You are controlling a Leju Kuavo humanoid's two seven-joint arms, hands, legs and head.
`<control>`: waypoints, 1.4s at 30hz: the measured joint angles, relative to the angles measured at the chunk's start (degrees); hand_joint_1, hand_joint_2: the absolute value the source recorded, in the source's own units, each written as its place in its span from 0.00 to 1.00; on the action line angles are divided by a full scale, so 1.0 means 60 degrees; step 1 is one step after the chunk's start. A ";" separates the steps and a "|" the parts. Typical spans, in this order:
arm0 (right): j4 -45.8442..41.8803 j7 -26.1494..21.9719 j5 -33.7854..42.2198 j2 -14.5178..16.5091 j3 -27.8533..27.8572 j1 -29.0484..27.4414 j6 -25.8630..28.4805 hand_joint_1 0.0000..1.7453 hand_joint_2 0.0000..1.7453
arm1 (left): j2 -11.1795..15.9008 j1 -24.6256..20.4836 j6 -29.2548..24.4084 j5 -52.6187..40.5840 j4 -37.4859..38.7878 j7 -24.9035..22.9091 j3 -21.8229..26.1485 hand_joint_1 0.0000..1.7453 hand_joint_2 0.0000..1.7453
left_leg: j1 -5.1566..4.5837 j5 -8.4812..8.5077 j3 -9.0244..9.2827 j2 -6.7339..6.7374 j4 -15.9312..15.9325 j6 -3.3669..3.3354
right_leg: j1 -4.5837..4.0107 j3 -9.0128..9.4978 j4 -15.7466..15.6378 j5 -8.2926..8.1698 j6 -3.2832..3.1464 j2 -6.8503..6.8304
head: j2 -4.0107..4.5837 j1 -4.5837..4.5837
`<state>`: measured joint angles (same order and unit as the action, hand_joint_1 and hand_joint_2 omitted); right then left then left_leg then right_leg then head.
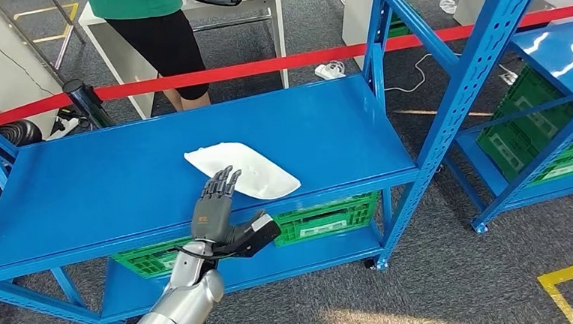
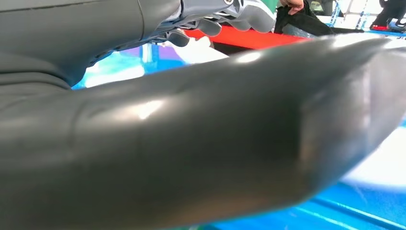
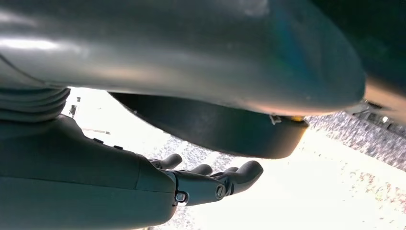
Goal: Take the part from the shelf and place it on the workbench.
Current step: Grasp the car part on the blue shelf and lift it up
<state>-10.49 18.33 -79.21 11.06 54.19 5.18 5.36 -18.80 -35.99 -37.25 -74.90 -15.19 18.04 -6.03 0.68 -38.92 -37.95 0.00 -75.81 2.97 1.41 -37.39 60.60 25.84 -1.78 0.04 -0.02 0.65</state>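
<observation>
The part [image 1: 245, 168] is a flat white moulded piece lying on the blue shelf [image 1: 104, 181], near its front edge. My left hand [image 1: 217, 207] reaches in from below with fingers stretched flat. The fingertips [image 1: 224, 179] lie at the part's near edge and the thumb sticks out to the right, below the shelf's front lip. It holds nothing. In the left wrist view the thick thumb [image 2: 215, 143] blocks most of the picture, with the white part [image 2: 203, 50] just past the fingertips [image 2: 215, 21]. My right hand [image 3: 210, 179] hangs over the floor, fingers loosely extended and empty.
A person [image 1: 159, 34] stands behind the shelf beyond a red barrier tape [image 1: 262, 66]. Green crates [image 1: 324, 216] sit on the lower level. A blue upright [image 1: 456, 91] divides this shelf from a second rack [image 1: 562, 55] on the right holding more green crates [image 1: 529, 128].
</observation>
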 joint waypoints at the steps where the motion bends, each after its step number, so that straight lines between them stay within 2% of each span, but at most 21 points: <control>1: 0.0000 0.0000 0.0001 0.0000 0.0001 -0.0001 0.0005 0.00 0.00 | 0.0001 0.0007 -0.0028 0.0005 0.0000 0.0014 0.0000 0.00 0.00 | 0.0000 0.0095 -0.0020 0.0000 0.0067 -0.0011 | -0.0004 0.0011 0.0000 0.0006 0.0000 0.0007 | 0.0000 0.0000; 2: 0.0000 0.0000 0.0002 0.0000 0.0002 -0.0002 0.0010 0.00 0.00 | 0.0002 0.0013 -0.0071 0.0016 0.0000 0.0031 0.0000 0.00 0.00 | -0.0002 0.0275 -0.0007 0.0000 0.0239 -0.0028 | -0.0008 0.0029 0.0001 0.0014 0.0003 0.0017 | 0.0000 0.0000; 3: 0.0000 -0.0001 0.0006 0.0002 0.0002 0.0000 0.0016 0.00 0.00 | 0.0003 0.0013 -0.0138 0.0033 -0.0002 0.0059 0.0000 0.00 0.25 | -0.0020 0.0689 0.0188 -0.0002 0.0907 -0.0079 | -0.0017 0.0072 0.0003 0.0028 0.0028 0.0029 | 0.0000 0.0003; 5: 0.0000 0.0002 0.0012 0.0005 0.0000 0.0004 0.0019 0.00 0.00 | 0.0005 0.0004 -0.0258 0.0017 -0.0007 -0.0026 -0.0005 0.00 0.75 | -0.0071 0.1386 0.0597 -0.0003 0.2190 -0.0215 | -0.0047 0.0118 0.0002 0.0061 0.0150 0.0039 | 0.0000 0.0002; 6: 0.0000 0.0004 0.0011 0.0007 -0.0001 0.0003 0.0015 0.00 0.00 | 0.0008 -0.0005 -0.0294 -0.0025 -0.0010 -0.0137 -0.0013 0.00 1.00 | -0.0084 0.1648 0.0783 -0.0009 0.2698 -0.0249 | -0.0066 0.0139 0.0002 0.0108 0.0156 0.0034 | 0.0000 0.0002; 9: 0.0000 0.0009 0.0000 0.0007 -0.0001 -0.0005 -0.0010 0.00 0.00 | 0.0028 0.0025 -0.0368 -0.0410 -0.0146 -0.0573 -0.0090 0.00 1.00 | -0.0081 0.1798 0.0806 -0.0038 0.2729 -0.0285 | -0.0092 0.0166 -0.0046 0.0072 0.0043 0.0011 | 0.0000 0.0002; 12: 0.0000 0.0010 -0.0005 0.0006 -0.0001 -0.0005 -0.0011 0.00 0.00 | 0.0091 0.0232 -0.0451 -0.1341 -0.0862 -0.1013 -0.0211 0.00 1.00 | -0.0094 0.1814 0.0787 -0.0049 0.2729 -0.0350 | -0.0085 0.0206 -0.0159 -0.0022 0.0200 0.0014 | 0.0000 0.0004; 17: 0.0000 0.0012 -0.0015 0.0005 -0.0001 -0.0002 0.0021 0.00 0.00 | 0.0201 0.0509 -0.0461 -0.1884 -0.1839 -0.1317 -0.0400 0.00 1.00 | -0.0099 0.1804 0.0781 -0.0050 0.2727 -0.0406 | -0.0080 0.0241 -0.0240 -0.0049 0.0311 0.0014 | 0.0000 0.0001; 22: 0.0000 0.0012 -0.0020 0.0005 -0.0003 -0.0002 0.0014 0.00 0.00 | 0.0222 0.0626 -0.0461 -0.1889 -0.2102 -0.1290 -0.0410 0.00 1.00 | -0.0102 0.1794 0.0783 -0.0049 0.2727 -0.0421 | -0.0078 0.0243 -0.0250 -0.0043 0.0362 0.0014 | 0.0000 0.0000; 33: 0.0000 0.0012 -0.0018 0.0004 -0.0005 0.0006 0.0017 0.00 0.00 | 0.0164 0.0567 -0.0461 -0.1871 -0.1516 -0.1295 -0.0712 0.00 1.00 | -0.0091 0.1795 0.0794 -0.0046 0.2734 -0.0419 | -0.0091 0.0238 -0.0240 -0.0036 0.0367 0.0015 | 0.0000 -0.0003; 42: 0.0000 0.0012 -0.0004 0.0004 -0.0008 0.0007 -0.0049 0.00 0.00 | -0.0148 0.0559 -0.0461 -0.1495 -0.1162 -0.0223 -0.0791 0.00 1.00 | -0.0092 0.1795 0.0792 -0.0047 0.2734 -0.0419 | -0.0089 0.0239 -0.0240 -0.0036 0.0367 0.0015 | 0.0000 0.0000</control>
<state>-10.49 18.40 -79.23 11.08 54.14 5.22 5.07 -19.68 -32.64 -40.02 -83.87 -22.16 16.70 -10.78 0.13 -28.15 -33.19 -0.28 -59.41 0.46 0.88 -35.95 59.16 25.62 0.42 0.13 -0.02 0.66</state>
